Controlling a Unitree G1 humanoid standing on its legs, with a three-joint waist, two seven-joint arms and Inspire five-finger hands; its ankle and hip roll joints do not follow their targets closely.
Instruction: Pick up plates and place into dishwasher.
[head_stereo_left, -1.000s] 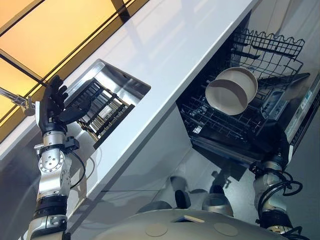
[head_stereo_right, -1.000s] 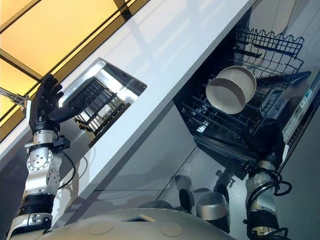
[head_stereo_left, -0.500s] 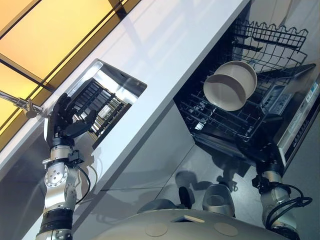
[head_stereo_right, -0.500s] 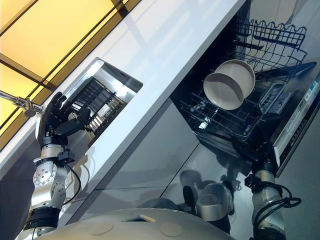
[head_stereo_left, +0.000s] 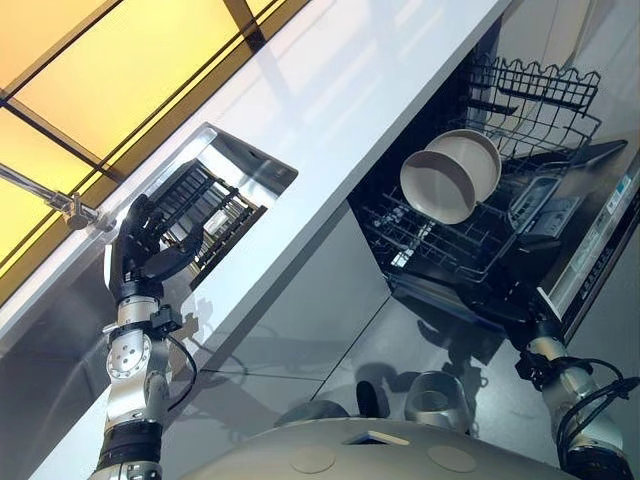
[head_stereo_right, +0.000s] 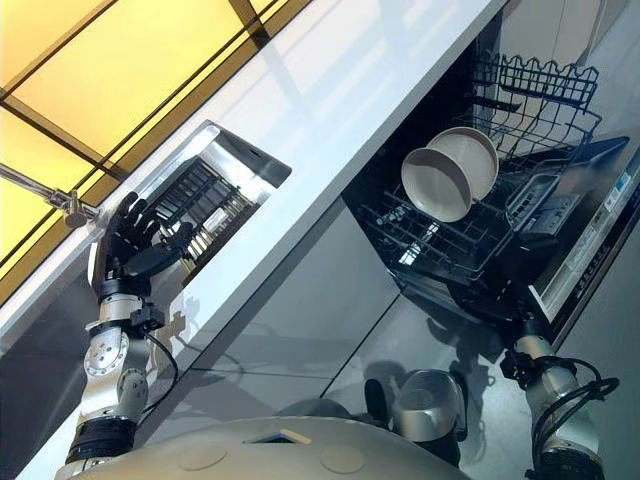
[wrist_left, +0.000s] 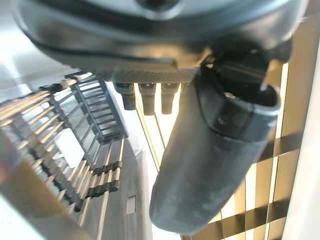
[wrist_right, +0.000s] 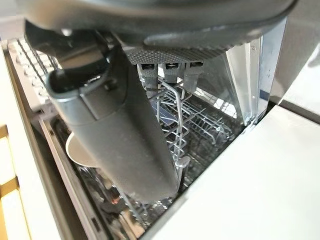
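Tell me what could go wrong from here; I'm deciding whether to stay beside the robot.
The open left hand hovers beside the dark wire drying rack in the steel sink; fingers could snag. The two beige round plates stand close together in the black dishwasher rack, so another might knock them.

countertop: white, glossy | windows: amber-lit, dark frames | floor: grey, reflective
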